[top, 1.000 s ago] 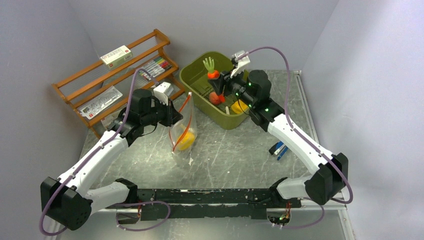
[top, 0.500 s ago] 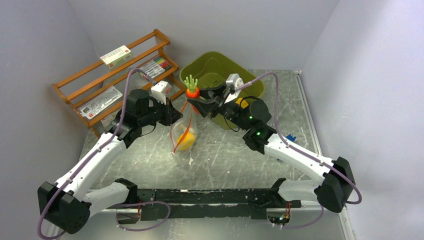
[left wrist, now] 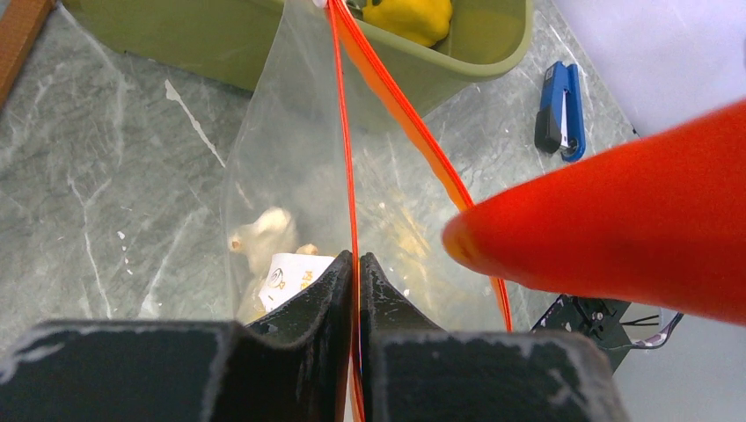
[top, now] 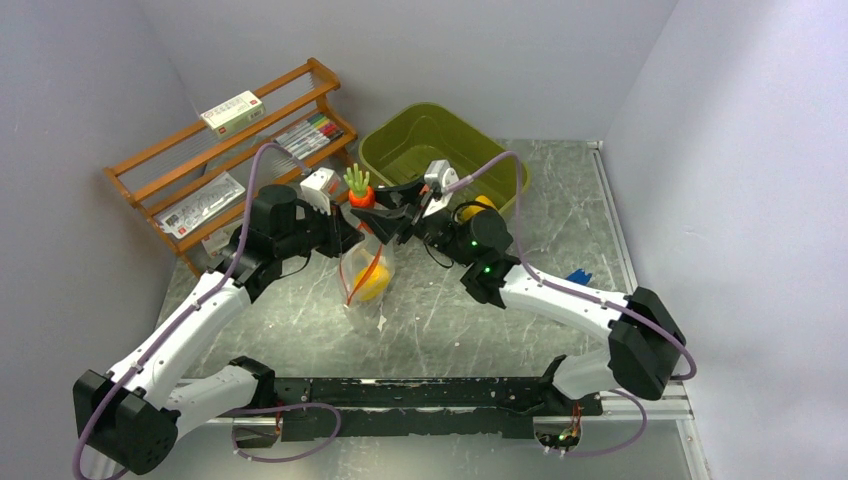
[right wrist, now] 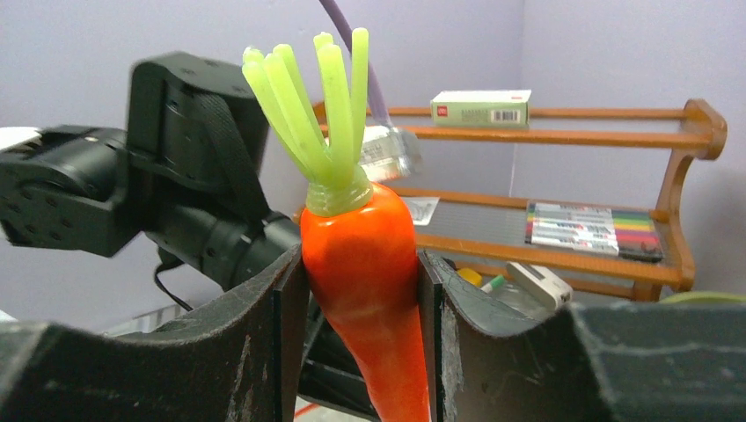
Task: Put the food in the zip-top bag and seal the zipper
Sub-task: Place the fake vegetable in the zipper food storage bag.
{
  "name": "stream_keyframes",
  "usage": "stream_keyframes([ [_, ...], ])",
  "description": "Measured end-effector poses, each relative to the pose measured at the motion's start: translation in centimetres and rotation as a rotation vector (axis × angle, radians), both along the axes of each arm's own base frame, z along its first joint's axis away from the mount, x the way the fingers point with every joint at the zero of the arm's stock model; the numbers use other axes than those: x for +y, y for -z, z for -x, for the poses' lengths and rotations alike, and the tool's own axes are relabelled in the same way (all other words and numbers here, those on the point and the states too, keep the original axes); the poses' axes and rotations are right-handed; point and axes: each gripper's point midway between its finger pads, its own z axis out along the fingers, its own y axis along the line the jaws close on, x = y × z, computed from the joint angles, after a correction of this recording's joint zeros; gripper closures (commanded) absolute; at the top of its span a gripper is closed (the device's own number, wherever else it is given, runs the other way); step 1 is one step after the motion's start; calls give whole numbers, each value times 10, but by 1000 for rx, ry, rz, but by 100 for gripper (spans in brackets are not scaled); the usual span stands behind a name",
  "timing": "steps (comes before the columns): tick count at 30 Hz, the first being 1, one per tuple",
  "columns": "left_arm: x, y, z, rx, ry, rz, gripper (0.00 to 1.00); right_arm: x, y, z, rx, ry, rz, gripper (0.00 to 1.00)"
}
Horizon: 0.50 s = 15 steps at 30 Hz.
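Note:
The clear zip-top bag (top: 366,272) stands upright at the table's middle with a yellow piece (top: 372,285) inside. My left gripper (top: 345,232) is shut on one side of its red-orange zipper (left wrist: 347,158) and holds the mouth open. In the left wrist view my left gripper (left wrist: 356,264) shows the strip pinched between closed jaws, with a white piece (left wrist: 264,233) inside the bag. My right gripper (top: 385,215) is shut on the orange carrot (top: 361,196), green top up, over the bag's mouth. The carrot (right wrist: 365,264) sits between my right gripper (right wrist: 361,290) fingers; its tip (left wrist: 616,229) hangs beside the mouth.
The olive-green basket (top: 420,140) sits behind the bag and holds a yellow piece (top: 478,207). A wooden rack (top: 230,150) with markers and a box stands at the back left. A blue object (top: 578,277) lies on the table at the right.
My right gripper has carried the carrot out of the basket and leftward to above the bag's mouth. My left gripper has kept its hold on the zipper.

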Motion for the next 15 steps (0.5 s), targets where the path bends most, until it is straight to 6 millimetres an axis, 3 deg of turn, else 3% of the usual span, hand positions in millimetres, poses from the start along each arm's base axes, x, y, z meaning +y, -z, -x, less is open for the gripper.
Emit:
stream_keyframes([
  [15,1,-1,1,1,-7,8,93,-1,51,-12,-42,75,113,70],
])
